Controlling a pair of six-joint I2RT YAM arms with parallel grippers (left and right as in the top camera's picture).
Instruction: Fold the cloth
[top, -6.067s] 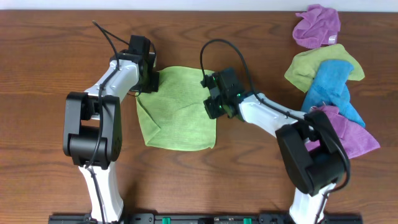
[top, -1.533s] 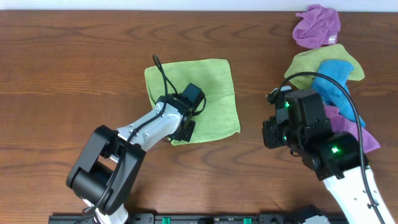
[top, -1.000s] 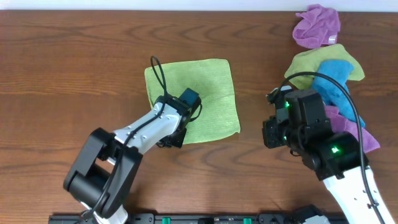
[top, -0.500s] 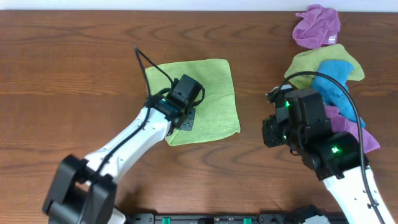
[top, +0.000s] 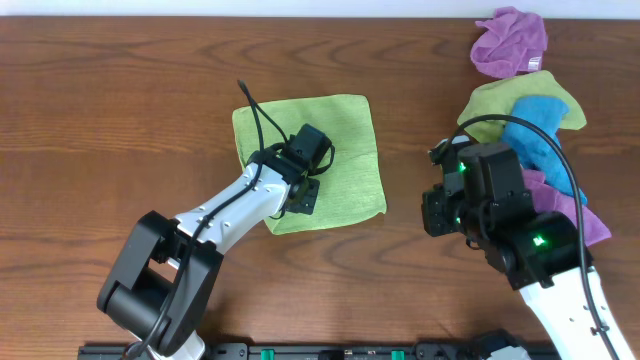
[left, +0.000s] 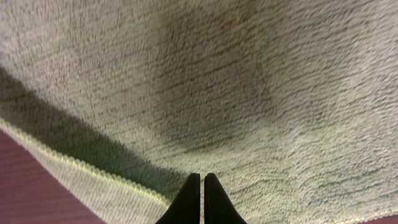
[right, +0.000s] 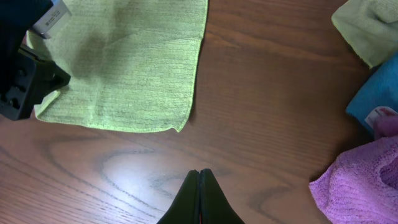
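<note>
The cloth (top: 345, 140) lies flat on the wooden table (top: 120, 110), a little left of the middle of the overhead frame, as a rough square. The left gripper (left: 201, 177) is low over the cloth's lower left part with its two fingers pressed together and nothing between them. In its wrist view the cloth fills the frame, and a hemmed edge and a strip of table show at the lower left. The right gripper (right: 199, 173) hangs over bare table to the right of the cloth, its fingers likewise together and empty. At the upper right lie a purple cloth (top: 511, 42), an olive-green cloth (top: 490, 108) and a blue cloth (top: 535, 140).
</note>
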